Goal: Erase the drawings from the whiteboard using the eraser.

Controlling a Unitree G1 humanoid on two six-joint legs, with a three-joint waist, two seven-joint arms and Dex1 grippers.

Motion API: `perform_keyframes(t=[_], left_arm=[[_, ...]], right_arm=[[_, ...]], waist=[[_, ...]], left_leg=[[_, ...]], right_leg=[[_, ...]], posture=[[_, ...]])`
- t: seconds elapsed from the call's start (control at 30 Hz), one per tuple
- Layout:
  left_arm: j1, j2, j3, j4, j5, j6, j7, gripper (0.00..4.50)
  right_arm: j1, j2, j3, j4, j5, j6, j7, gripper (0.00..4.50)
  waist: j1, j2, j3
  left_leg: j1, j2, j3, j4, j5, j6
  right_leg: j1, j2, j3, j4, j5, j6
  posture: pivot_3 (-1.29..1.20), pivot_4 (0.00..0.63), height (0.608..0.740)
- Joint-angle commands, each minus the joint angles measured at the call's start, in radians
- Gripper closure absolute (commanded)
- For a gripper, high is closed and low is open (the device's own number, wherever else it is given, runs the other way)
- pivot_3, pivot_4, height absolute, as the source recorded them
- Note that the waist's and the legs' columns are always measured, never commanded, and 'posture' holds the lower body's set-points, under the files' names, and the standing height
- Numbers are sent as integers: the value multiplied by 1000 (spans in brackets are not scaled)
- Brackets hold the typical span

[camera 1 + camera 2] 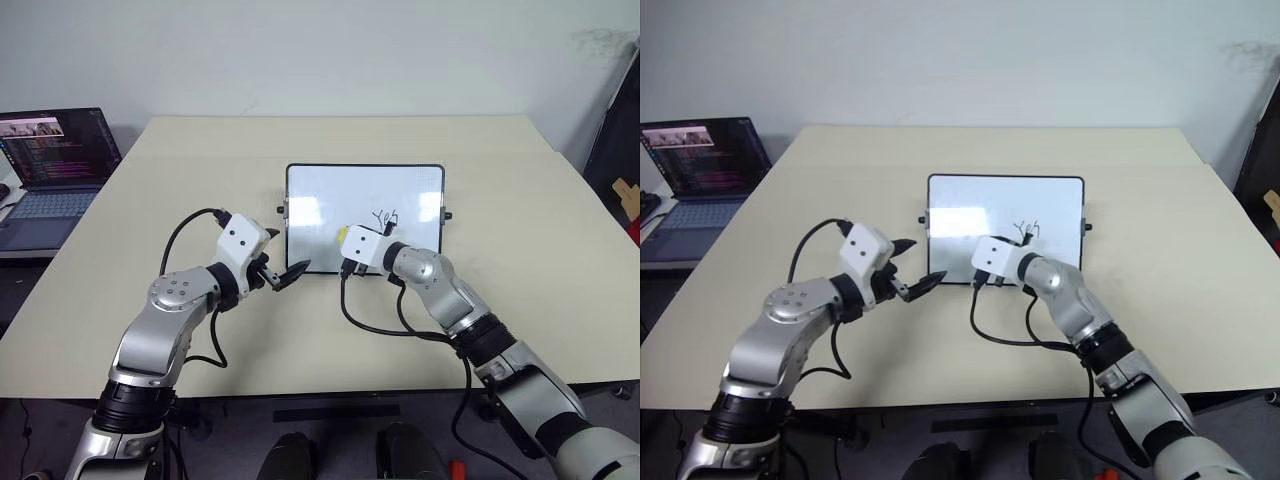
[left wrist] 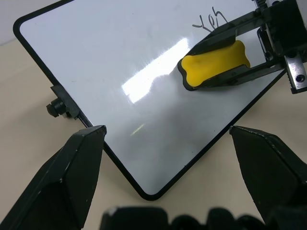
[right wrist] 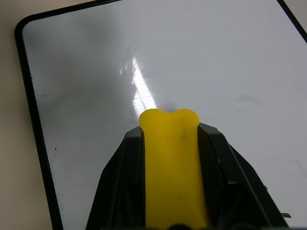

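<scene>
The right gripper (image 2: 216,64) is clamped on the yellow eraser (image 2: 214,64), whose free end lies on or just off the whiteboard (image 1: 330,195); contact is hard to judge. One of the drawings (image 1: 386,217), perhaps "Yes", sits just beyond its wrist. The left gripper (image 1: 283,272), fingers spread wide and empty, hovers beside the board's lower left corner.

Office or lab-type room: plain beige table (image 1: 300,330) against a bare white wall (image 1: 300,50), open laptop (image 1: 50,170) showing code on a side desk, small whiteboard (image 1: 330,195) standing on the tabletop.
</scene>
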State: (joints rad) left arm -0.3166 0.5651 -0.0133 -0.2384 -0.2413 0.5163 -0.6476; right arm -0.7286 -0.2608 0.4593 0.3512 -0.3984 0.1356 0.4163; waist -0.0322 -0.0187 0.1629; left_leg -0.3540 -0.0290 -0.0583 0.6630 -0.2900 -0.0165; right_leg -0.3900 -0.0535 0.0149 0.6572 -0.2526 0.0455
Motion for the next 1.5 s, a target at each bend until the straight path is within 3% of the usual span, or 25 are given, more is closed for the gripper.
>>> perform_keyframes(t=[0.03,0.27,0.53,0.9,1.1,1.2,1.4,1.5], left_arm=[[-12,1,5,-27,-1,-20,-2,0],[-10,-2,4,-29,-2,-18,-1,0],[-11,-9,0,-28,-4,-20,-2,0],[-20,-20,-8,-16,-1,-31,-9,0],[-27,-22,-13,-8,-2,-34,-10,0],[-34,-23,-14,-3,-5,-35,-15,0],[-67,-28,-19,20,-12,-79,-52,0],[-90,-36,-23,36,-18,-96,-68,0]], right_arm=[[-38,-19,-50,74,-46,11,-100,3363],[-53,-32,-63,92,-27,-5,-121,3373],[2,26,-131,-16,77,36,-80,3375],[114,-73,-31,-86,17,96,79,3375],[87,-59,-91,-122,7,72,-9,3376],[99,-30,-185,-232,115,127,12,3376],[224,24,-418,-570,434,461,116,3377],[278,-12,-477,-685,513,563,141,3377]], waist=[[1,0,0],[3,0,1],[2,0,1],[3,0,1],[3,0,1],[6,0,3],[9,1,4],[8,1,3]], left_leg=[[0,0,0,0,0,0],[-1,0,-1,0,1,0],[-4,0,-4,-1,0,0],[-10,0,-7,-3,-1,-1],[-9,0,-7,-3,-1,-1],[-9,0,-7,-2,-1,-1],[-14,1,-8,-3,-2,-2],[-30,0,-8,-2,0,-6]], right_leg=[[0,0,0,0,0,0],[0,0,0,-1,0,0],[0,0,0,-4,0,0],[-4,-1,-2,-12,0,0],[-3,-1,-3,-11,0,0],[-3,-1,-2,-11,0,0],[-7,-1,-3,-12,0,0],[-23,-1,-3,-11,0,0]], posture=[[0,150,740],[0,150,740],[0,150,740],[0,150,740],[0,150,740],[0,150,740],[0,150,740],[0,150,740]])
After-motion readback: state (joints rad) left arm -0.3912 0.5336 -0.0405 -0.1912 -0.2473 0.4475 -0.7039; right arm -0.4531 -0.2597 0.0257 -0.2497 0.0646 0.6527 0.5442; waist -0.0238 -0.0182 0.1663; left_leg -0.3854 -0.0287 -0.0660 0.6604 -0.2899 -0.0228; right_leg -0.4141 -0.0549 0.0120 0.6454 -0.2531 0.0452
